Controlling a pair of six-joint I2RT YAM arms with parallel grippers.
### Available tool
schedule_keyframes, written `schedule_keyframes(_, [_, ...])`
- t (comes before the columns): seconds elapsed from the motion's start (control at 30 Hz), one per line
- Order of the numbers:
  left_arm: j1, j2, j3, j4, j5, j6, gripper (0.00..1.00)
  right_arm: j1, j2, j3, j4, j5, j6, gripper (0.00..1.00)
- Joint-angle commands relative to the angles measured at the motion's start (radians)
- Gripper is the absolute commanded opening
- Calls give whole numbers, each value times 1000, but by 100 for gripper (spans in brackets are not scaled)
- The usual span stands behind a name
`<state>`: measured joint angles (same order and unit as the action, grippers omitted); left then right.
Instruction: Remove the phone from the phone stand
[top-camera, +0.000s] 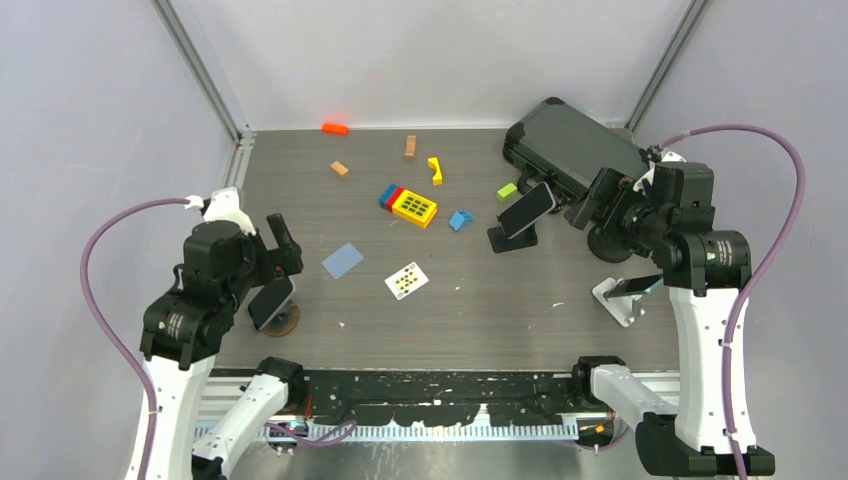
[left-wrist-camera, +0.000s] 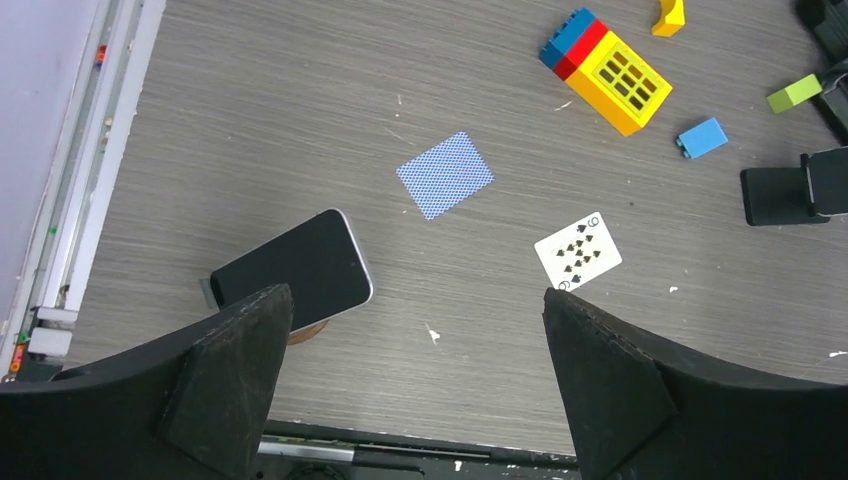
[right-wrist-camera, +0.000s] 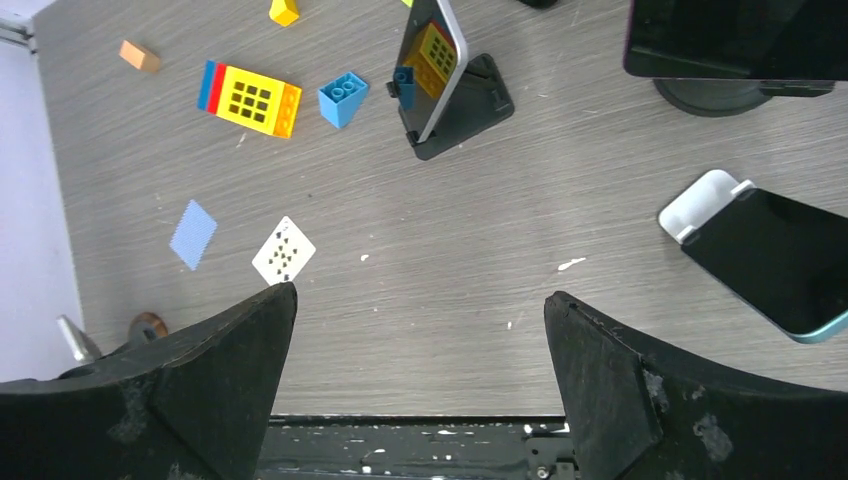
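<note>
Three phones rest on stands. A dark phone (top-camera: 270, 302) leans on a round brown stand (top-camera: 283, 322) at the near left; the left wrist view shows it (left-wrist-camera: 290, 265) just beyond my left finger. A second phone (top-camera: 527, 212) stands on a black stand (top-camera: 510, 240) at mid-table, also in the right wrist view (right-wrist-camera: 435, 60). A third phone (top-camera: 634, 285) lies on a white stand (top-camera: 615, 305) at the right, also in the right wrist view (right-wrist-camera: 775, 260). My left gripper (top-camera: 283, 250) (left-wrist-camera: 415, 300) is open and empty. My right gripper (top-camera: 590, 203) (right-wrist-camera: 420, 295) is open and empty, above the table.
A large black tablet (top-camera: 570, 145) sits on a round base at the back right. Toy bricks lie mid-table, including a yellow one (top-camera: 414, 207), with a blue card (top-camera: 343, 260) and a spade card (top-camera: 406, 281). The table's front rail (top-camera: 430, 385) runs along the near edge.
</note>
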<state>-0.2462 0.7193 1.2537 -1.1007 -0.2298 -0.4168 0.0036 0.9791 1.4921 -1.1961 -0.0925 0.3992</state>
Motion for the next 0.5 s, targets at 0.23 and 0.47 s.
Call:
schedule_keyframes(0.23, [5,-38,13,6,-33,-13,100,-4,-25,-21,89,-68,93,100])
schedule_keyframes(0.47, [5,-41,-16,-2,4,26,100,-4,-19,-47,92,-182,78,100])
